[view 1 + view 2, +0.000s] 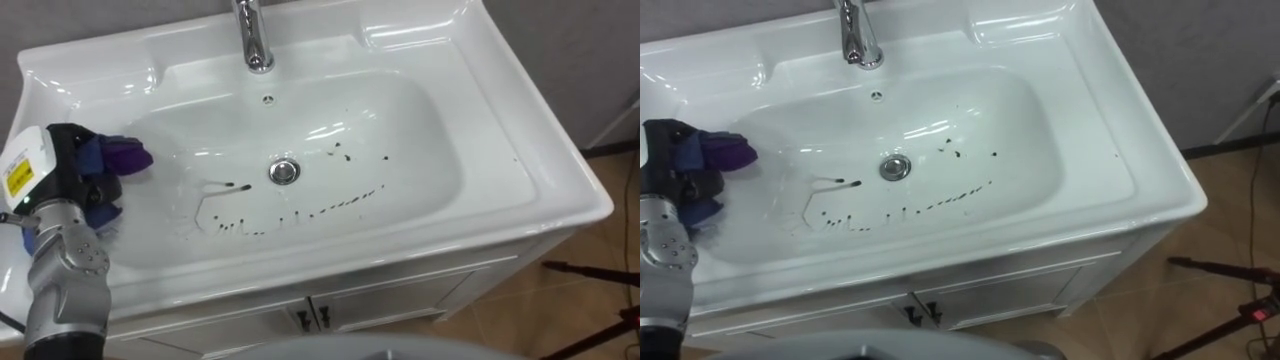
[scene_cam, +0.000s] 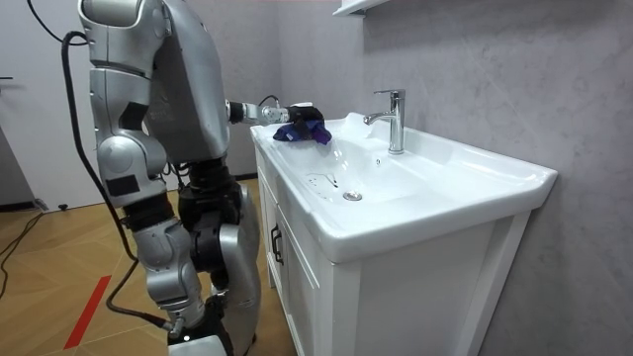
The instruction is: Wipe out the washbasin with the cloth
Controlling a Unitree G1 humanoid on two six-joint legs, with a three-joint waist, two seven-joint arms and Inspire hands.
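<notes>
The white basin (image 1: 500,110) has a trail of dark stains (image 1: 300,212) across its bowl, in front of the drain (image 1: 284,171). My left hand (image 1: 75,165) is at the bowl's left edge, curled round a purple-blue cloth (image 1: 125,155). The cloth hangs over the left slope of the bowl, apart from the stains. In the room view I stand upright at the basin's front, with the left hand (image 2: 265,112) reaching over the rim and holding the cloth (image 2: 305,124).
A chrome tap (image 1: 255,40) rises at the back centre of the basin. White cabinet doors (image 1: 310,310) are below the front edge. Dark stand legs (image 1: 590,270) lie on the wooden floor at the right. A grey wall is behind the basin.
</notes>
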